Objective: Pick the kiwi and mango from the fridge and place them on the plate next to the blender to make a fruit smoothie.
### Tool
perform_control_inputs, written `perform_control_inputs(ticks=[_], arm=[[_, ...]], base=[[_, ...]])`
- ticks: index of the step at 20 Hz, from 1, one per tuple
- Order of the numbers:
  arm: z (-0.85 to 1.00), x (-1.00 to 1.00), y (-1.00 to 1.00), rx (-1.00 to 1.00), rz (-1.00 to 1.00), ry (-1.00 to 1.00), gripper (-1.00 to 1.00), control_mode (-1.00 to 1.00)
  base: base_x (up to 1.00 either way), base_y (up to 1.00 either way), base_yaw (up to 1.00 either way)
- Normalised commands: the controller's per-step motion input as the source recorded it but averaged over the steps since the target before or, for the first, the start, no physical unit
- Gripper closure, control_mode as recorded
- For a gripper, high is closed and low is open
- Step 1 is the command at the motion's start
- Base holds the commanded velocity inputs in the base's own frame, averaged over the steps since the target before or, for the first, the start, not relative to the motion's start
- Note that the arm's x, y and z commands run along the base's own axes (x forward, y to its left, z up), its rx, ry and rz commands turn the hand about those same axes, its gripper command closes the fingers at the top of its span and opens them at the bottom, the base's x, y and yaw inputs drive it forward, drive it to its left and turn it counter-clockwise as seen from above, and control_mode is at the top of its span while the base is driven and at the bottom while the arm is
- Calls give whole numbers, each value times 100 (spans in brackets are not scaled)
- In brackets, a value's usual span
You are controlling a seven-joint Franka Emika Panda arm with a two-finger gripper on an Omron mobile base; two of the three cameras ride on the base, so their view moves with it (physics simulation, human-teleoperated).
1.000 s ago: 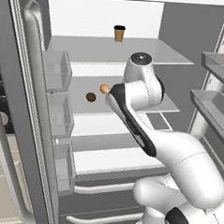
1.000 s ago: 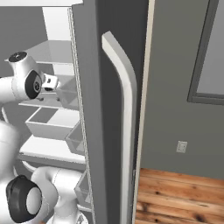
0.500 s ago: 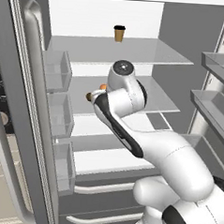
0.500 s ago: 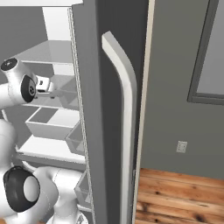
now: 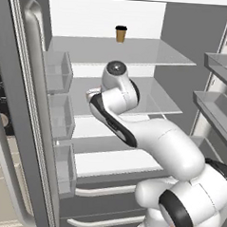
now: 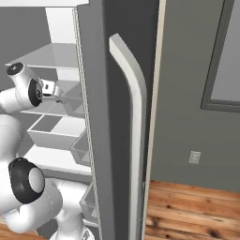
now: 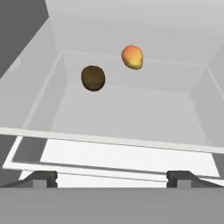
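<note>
Two-finger dark-tipped gripper (image 7: 112, 178) is spread wide and empty, facing the small dark brown oval kiwi (image 7: 93, 78) on the glass fridge shelf (image 7: 131, 118); probably light, soft-ish and roll-prone, so pinch its middle.

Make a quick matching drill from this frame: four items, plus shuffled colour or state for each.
Items:
1. kiwi
2. mango
3. paper cup
4. pincer

Descriptions:
A. brown with a black lid, on the upper shelf
B. open, nothing held
C. dark brown, on the glass shelf
D. orange-yellow with a reddish blush

Pairs: 1-C, 2-D, 3-A, 4-B
</note>
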Motion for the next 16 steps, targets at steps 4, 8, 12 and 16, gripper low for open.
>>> perform_control_inputs(ticks=[4,8,12,16], arm=[[-23,16,10,0,1,0,-100,-100],[-9,0,0,0,1,0,-100,-100],[0,9,0,0,0,-2,-100,-100],[-5,17,4,0,0,-3,-100,-100]], base=[[0,0,0],[0,0,0],[0,0,0],[0,0,0]])
